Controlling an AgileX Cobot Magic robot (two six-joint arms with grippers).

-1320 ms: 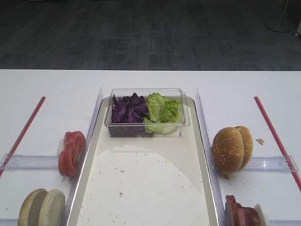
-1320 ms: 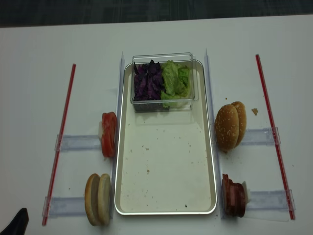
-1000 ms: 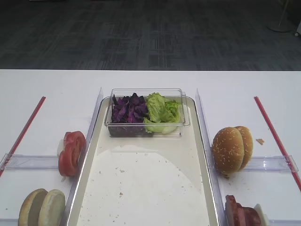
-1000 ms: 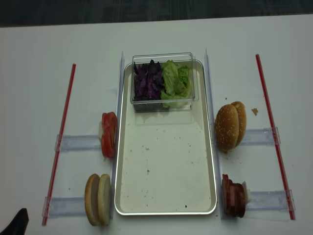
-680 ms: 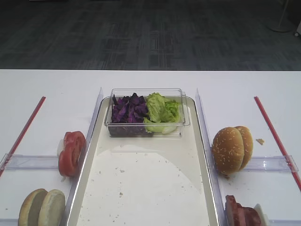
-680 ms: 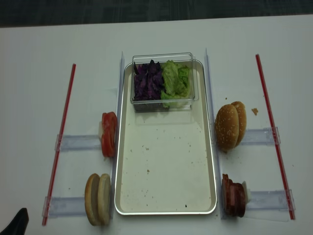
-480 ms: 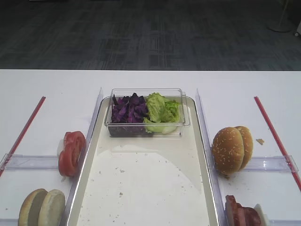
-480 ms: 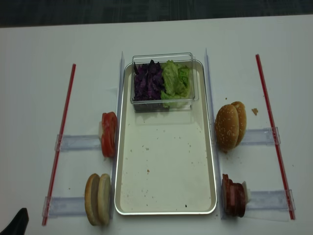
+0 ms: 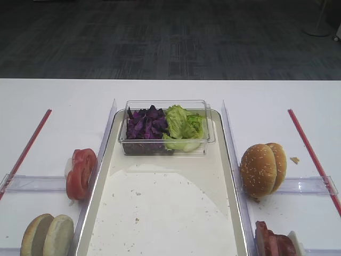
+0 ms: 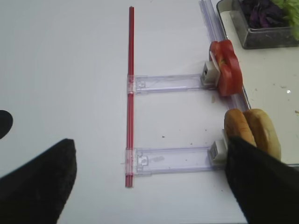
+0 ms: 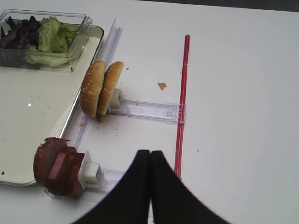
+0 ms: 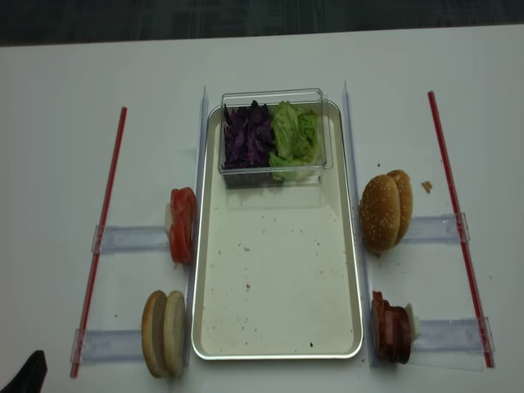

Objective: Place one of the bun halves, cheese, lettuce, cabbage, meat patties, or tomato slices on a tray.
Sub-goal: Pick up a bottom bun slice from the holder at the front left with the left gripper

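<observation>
The silvery tray (image 12: 278, 355) lies in the middle, its floor bare. At its far end a clear tub holds purple cabbage (image 12: 247, 135) and green lettuce (image 12: 295, 135). Left of the tray, tomato slices (image 12: 182, 224) and pale bun halves (image 12: 164, 333) stand on edge. Meat patties (image 12: 391, 327) stand to the right. Cheese is out of view. My left gripper (image 10: 149, 154) hangs open and empty short of the bun holder, its right finger (image 10: 261, 186) well away from the bun halves (image 10: 252, 133). My right gripper (image 11: 150, 153) is part open and empty, just right of the meat patties (image 11: 56, 165).
Two sesame-seeded bun halves (image 12: 385, 211) stand on a clear holder right of the tray. Clear plastic rails (image 12: 131, 239) and red strips (image 12: 105, 221) run along both sides on the white table. A crumb (image 11: 162, 85) lies near the right red strip.
</observation>
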